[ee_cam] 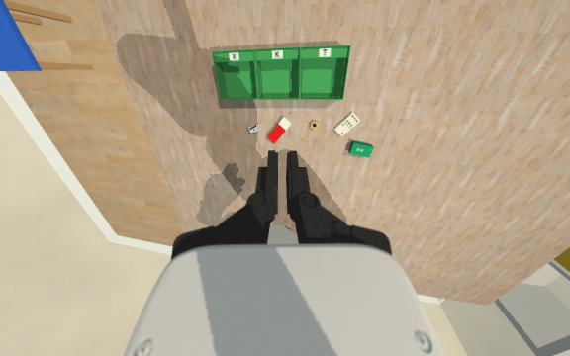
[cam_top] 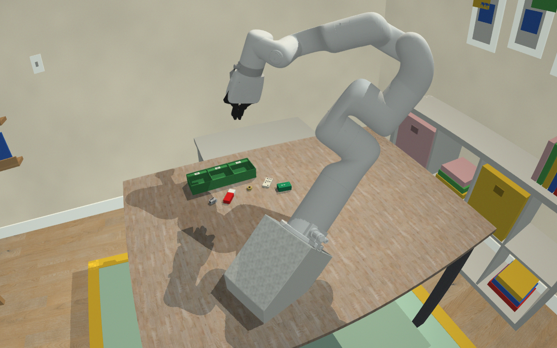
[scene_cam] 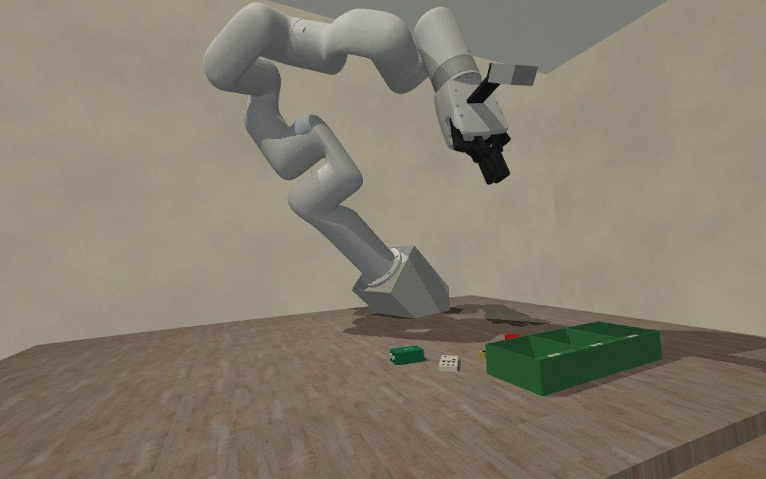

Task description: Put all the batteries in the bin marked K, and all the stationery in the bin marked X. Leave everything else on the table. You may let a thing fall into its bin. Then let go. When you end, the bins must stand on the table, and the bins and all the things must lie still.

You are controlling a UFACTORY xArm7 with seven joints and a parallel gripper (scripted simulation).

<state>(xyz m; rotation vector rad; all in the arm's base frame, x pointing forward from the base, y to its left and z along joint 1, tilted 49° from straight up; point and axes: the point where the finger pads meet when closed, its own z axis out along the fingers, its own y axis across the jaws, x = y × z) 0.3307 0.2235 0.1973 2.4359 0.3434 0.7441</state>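
Note:
My gripper (cam_top: pixel 237 116) hangs high above the table, shut and empty; it also shows in the exterior view (scene_cam: pixel 496 174) and the wrist view (ee_cam: pixel 279 154). A green tray of three bins (ee_cam: pixel 281 73) stands on the table, marked X (ee_cam: pixel 235 56), K (ee_cam: pixel 276 54) and T (ee_cam: pixel 324 52). In front of it lie a small grey and white item (ee_cam: pixel 253 129), a red and white eraser (ee_cam: pixel 278 130), a small yellow ring (ee_cam: pixel 314 124), a white domino (ee_cam: pixel 347 124) and a green rectangular battery (ee_cam: pixel 360 148). All the bins look empty.
The arm's grey base (cam_top: pixel 274 264) stands on the near side of the table. The table's left edge (ee_cam: pixel 132 148) lies close to the tray. A shelf unit (cam_top: pixel 501 194) stands to the right of the table.

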